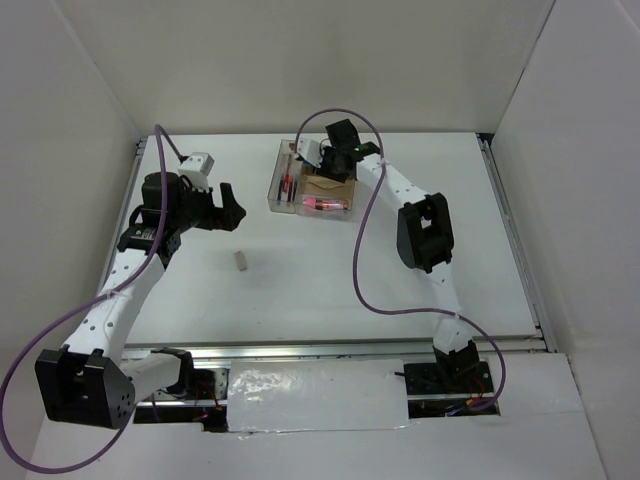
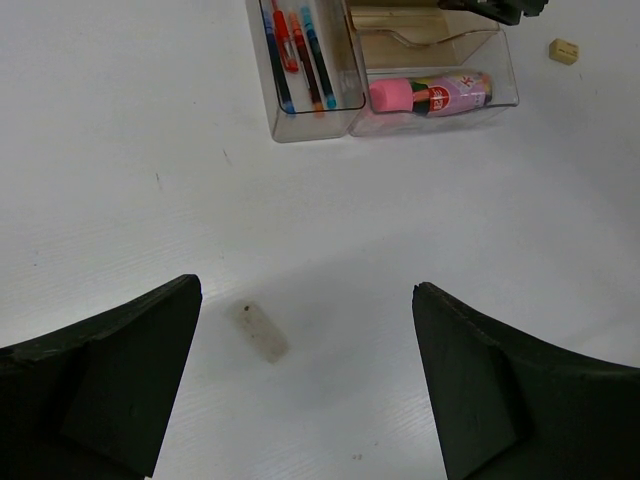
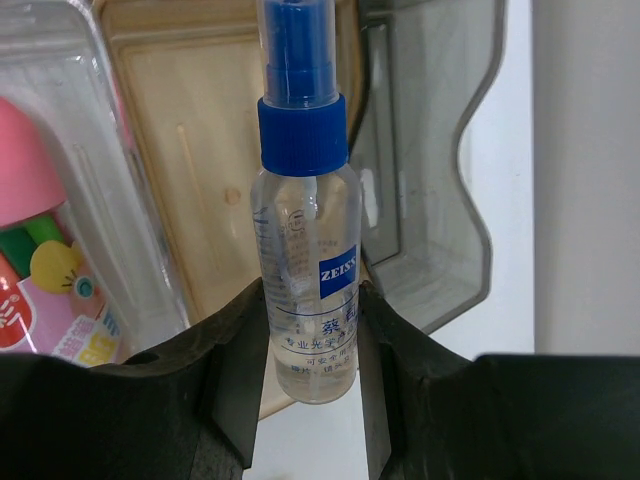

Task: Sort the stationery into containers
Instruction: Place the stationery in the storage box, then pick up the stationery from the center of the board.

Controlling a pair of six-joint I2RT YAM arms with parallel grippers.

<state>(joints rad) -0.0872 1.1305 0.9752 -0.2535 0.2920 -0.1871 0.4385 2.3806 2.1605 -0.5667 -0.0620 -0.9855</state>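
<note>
The smoky clear organizer tray (image 1: 278, 190) stands at the back middle of the table. Its narrow compartment holds red and blue pens (image 2: 300, 48). A wider compartment holds the pink tube (image 2: 430, 95), which also shows in the right wrist view (image 3: 30, 240). My right gripper (image 1: 335, 160) is over the tray's far end, shut (image 3: 310, 295) on the clear blue-capped bottle (image 3: 305, 170) above a tan-bottomed compartment (image 3: 200, 150). My left gripper (image 1: 236, 206) is open and empty (image 2: 306, 290), above a beige block (image 2: 262, 331) on the table (image 1: 241, 261). A second beige block (image 2: 564, 51) lies beside the tray.
White walls close in the table on the left, back and right. The right arm's purple cable (image 1: 362, 250) loops over the table's middle. A metal rail (image 1: 300, 350) runs along the near edge.
</note>
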